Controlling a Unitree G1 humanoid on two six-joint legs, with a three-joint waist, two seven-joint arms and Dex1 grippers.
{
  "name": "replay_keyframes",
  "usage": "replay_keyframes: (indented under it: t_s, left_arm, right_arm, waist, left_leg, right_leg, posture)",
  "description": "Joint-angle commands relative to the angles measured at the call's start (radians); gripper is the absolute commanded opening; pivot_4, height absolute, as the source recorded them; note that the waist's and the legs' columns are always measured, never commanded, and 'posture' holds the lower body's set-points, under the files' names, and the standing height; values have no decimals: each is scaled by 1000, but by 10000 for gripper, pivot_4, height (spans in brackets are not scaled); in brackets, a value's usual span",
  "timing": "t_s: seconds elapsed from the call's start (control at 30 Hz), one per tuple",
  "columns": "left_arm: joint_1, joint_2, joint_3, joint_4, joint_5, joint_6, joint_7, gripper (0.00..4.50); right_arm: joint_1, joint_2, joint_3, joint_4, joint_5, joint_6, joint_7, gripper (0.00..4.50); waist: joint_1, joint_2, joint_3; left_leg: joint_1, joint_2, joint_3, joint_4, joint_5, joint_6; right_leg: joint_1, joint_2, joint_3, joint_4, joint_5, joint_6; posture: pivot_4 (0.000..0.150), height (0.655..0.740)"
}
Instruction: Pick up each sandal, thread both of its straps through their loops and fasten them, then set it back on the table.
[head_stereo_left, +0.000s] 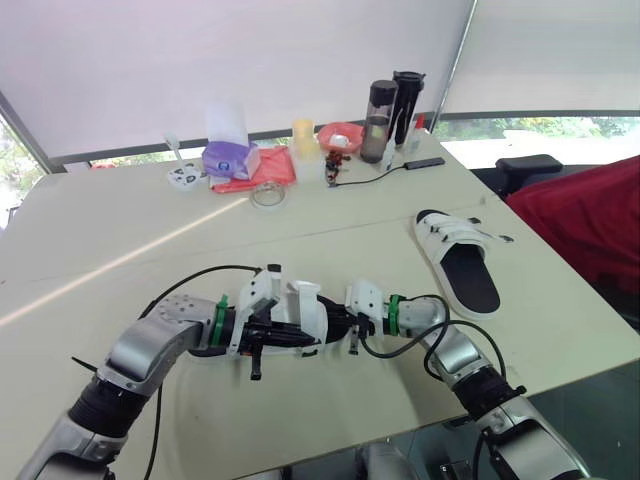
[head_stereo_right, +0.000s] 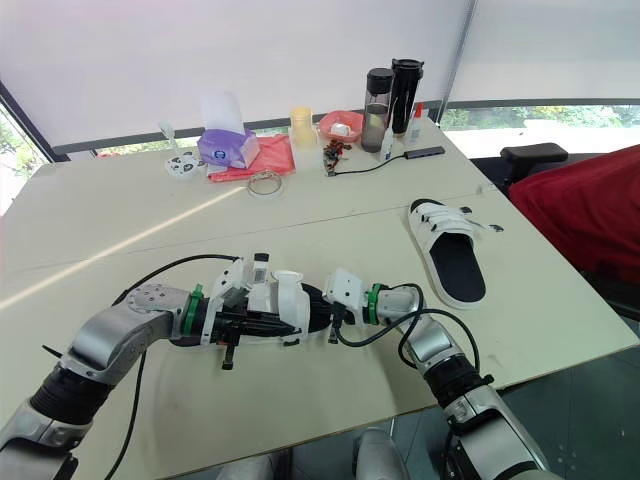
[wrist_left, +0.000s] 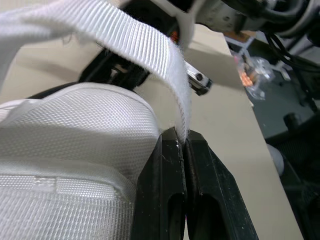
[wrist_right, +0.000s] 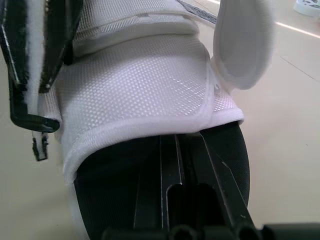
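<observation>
Near the front edge of the pale surface (head_stereo_left: 130, 250), my two arms meet at a white sandal (head_stereo_left: 303, 312) with a black sole. My left hand (wrist_left: 182, 137) is closed tight, pinching the end of a loose white strap (wrist_left: 135, 42) that arches up from the sandal. My right hand (wrist_right: 177, 145) has its fingers drawn together against the black sole; whether it grips, I cannot tell. A second sandal (head_stereo_left: 458, 258) lies flat well to my right.

The left gripper (wrist_left: 184, 142) pinches the end of a white woven strap (wrist_left: 135, 42) (ribbed webbing), fingers pressed together. The strap arcs over the sandal (wrist_left: 75, 130), whose white mesh upper touches the fingers. The beige table (wrist_left: 225, 110) lies beyond.
</observation>
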Motion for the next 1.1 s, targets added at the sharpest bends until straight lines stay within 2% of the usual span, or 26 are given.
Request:
replay_keyframes:
  t_s: [0.03, 0.13, 0.23, 0.37, 0.43, 0.5, 0.67, 0.8, 0.87, 1.1]
  left_arm:
    - [33, 4, -7, 21, 1, 38, 1, 371]
    - [32, -7, 12, 18, -12, 54, 11, 9052]
    - [50, 6, 55, -8, -70, 98, -3, 23095]
    - [98, 21, 175, -71, -225, 193, -7, 43718]
    - [149, 55, 220, -129, -280, 218, -22, 44450]
    - [213, 74, 243, -177, -264, 201, 16, 44450]
    - [319, 44, 288, -222, -206, 134, 149, 44450]
    - [418, -10, 287, -284, -156, 46, 230, 44450]
    - [414, -38, 259, -277, -109, -2, 257, 44450]
    - [381, -80, 171, -231, -39, -60, 250, 44450]
  right_arm:
    - [62, -24, 59, 166, -111, 78, -12, 440]
    - [60, -23, 60, 169, -111, 78, -12, 440]
    - [62, -23, 61, 166, -111, 79, -11, 440]
    - [64, -23, 63, 167, -111, 78, -11, 440]
    - [63, -23, 65, 171, -113, 76, -10, 440]
    - [61, -20, 67, 177, -113, 74, -9, 440]
    - [57, -12, 68, 184, -113, 72, -11, 440]
    - [68, -11, 77, 185, -113, 66, -4, 440]
    - [67, -9, 79, 188, -115, 64, 0, 440]
    - [57, -10, 78, 192, -117, 62, 8, 440]
  waist:
    - [0, 0, 0]
    - [1, 0, 0]
    - [0, 0, 0]
    - [-1, 1, 1]
    - [-2, 1, 1]
    - [-1, 2, 1]
    - [0, 1, 3]
    - [-6, 9, 1]
    - [-5, 8, 1]
    - [2, 10, 0]
  left_leg:
    - [0, 0, 0, 0, 0, 0]
    - [0, 0, 0, 0, 0, 0]
    - [0, 0, 0, 0, 0, 0]
    - [0, 0, 0, 0, 0, 0]
    - [0, 0, 0, 0, 0, 0]
    - [0, 0, 0, 0, 0, 0]
    - [-1, 0, -1, 1, 0, 0]
    - [-7, 2, -5, 1, -1, 1]
    - [-16, 2, -5, 1, -2, 3]
    - [-6, 2, -4, 1, -2, 3]
  right_leg:
    - [0, 0, 0, 0, 0, 0]
    - [0, 0, 0, 0, 0, 0]
    - [0, 0, 0, 0, 0, 0]
    - [0, 0, 0, 0, 0, 0]
    - [-1, 0, 0, 0, 0, 0]
    - [-1, 0, 1, 0, 0, 0]
    - [-1, 0, 2, -1, 0, 0]
    - [-1, 0, -5, -20, 0, 0]
    - [2, 0, -5, -24, 0, 0]
    - [-1, 0, -4, -24, 2, -3]
  posture:
    - [1500, 7400]
    - [1500, 7400]
    - [1500, 7400]
    - [1500, 7400]
    - [1500, 7400]
    - [1500, 7400]
    - [1500, 7400]
    - [1500, 7400]
    - [1500, 7400]
    - [1500, 7400]
